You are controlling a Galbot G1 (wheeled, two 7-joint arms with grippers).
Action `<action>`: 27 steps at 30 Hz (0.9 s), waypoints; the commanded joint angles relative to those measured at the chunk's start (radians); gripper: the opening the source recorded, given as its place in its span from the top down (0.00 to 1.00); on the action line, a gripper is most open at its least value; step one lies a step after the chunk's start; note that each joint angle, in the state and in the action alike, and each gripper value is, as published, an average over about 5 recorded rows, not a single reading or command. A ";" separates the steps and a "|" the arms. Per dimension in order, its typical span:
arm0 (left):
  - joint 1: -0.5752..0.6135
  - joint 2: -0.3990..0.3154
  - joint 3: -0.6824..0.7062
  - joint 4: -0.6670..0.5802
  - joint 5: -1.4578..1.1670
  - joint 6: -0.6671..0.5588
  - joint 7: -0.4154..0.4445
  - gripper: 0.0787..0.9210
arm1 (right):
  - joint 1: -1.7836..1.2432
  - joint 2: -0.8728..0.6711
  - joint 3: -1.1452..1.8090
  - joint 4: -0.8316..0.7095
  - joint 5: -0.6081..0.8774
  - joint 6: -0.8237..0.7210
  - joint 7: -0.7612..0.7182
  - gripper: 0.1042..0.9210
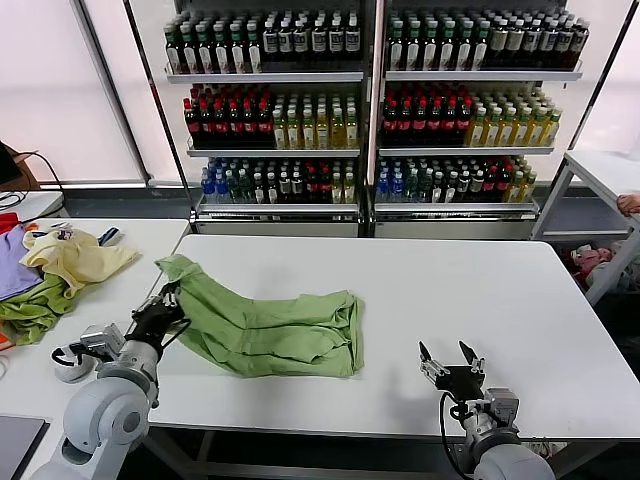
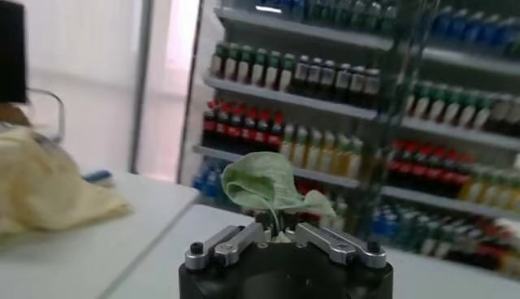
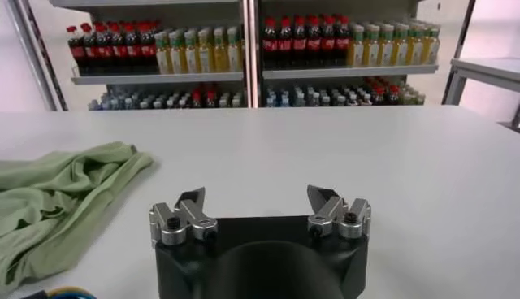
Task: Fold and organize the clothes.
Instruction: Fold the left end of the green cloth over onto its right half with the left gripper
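Shirt [image 1: 270, 325] half folded, frame centre; left claw [image 1: 168, 298] clamps its edge, right claw [image 1: 450, 362] spread (idle).

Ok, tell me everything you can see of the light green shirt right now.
The light green shirt is soft, thin-looking cloth, lying crumpled and partly folded on the white table, left of centre. Its bulk rests flat in wrinkled layers; one end stretches up toward the table's left edge, where the left gripper is shut on it, a bunched fold standing up between the fingers in the left wrist view. Collar, buttons and print are not visible. The right gripper is open, apart from it near the front edge.
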 commanded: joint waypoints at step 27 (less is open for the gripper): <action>-0.286 -0.366 0.520 0.316 0.090 0.057 -0.020 0.93 | 0.010 0.022 0.006 -0.017 -0.009 0.008 -0.002 0.12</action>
